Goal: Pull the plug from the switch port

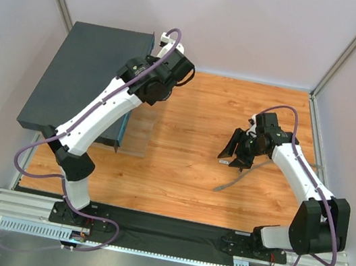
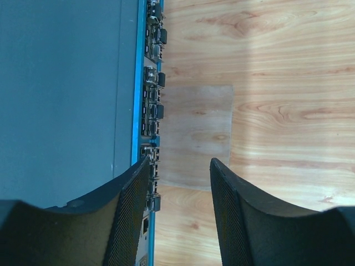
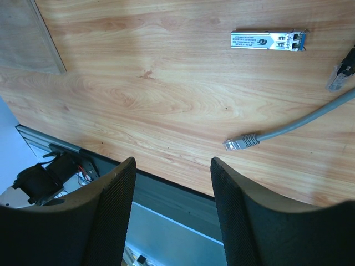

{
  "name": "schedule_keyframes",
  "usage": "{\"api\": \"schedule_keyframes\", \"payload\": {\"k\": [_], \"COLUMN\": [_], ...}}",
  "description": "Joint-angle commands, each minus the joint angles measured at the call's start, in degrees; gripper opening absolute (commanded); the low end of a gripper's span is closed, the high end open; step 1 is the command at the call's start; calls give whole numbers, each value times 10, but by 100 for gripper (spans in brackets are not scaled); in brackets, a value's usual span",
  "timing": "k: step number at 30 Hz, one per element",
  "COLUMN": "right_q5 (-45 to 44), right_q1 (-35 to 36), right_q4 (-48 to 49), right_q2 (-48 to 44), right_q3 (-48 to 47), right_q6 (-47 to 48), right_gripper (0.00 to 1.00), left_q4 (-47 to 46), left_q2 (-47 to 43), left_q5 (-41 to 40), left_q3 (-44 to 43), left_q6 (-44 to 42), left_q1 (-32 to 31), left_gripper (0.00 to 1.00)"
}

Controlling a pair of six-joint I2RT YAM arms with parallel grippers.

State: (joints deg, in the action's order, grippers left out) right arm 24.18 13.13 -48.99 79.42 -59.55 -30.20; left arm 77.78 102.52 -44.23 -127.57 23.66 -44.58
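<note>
The left arm (image 1: 110, 111) is reaching over the switch (image 1: 78, 75) at the table's far left, and the right gripper (image 1: 235, 158) is hovering right of centre. From the left wrist, the left gripper (image 2: 178, 163) is standing with jaws apart, empty, straddling the switch's socket row (image 2: 151, 105). From the right wrist, jaws are standing apart above a grey cable's plug (image 3: 239, 143), which is lying loose on the wooden table (image 3: 138, 94).

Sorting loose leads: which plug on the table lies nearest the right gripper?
The grey cable's plug, just beyond the right gripper; the other plug lies farther off.
</note>
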Motion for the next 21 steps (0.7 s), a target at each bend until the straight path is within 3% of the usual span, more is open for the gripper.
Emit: {"api": "schedule_keyframes", "payload": {"k": [1,21], "right_q5": [10,12], "right_q1": [3,3], "right_q4": [16,22], "right_q2": [-15,-9], "right_q3": [5,6], "right_q6": [-7,-13], "right_gripper": [58,58], "left_q4": [187,161], "left_q2": [-11,-20], "left_q5": [-14,5], "left_q3": [0,26], "left_q6": [-12,-30], "left_q1": [2,23], "left_gripper": [56,51]}}
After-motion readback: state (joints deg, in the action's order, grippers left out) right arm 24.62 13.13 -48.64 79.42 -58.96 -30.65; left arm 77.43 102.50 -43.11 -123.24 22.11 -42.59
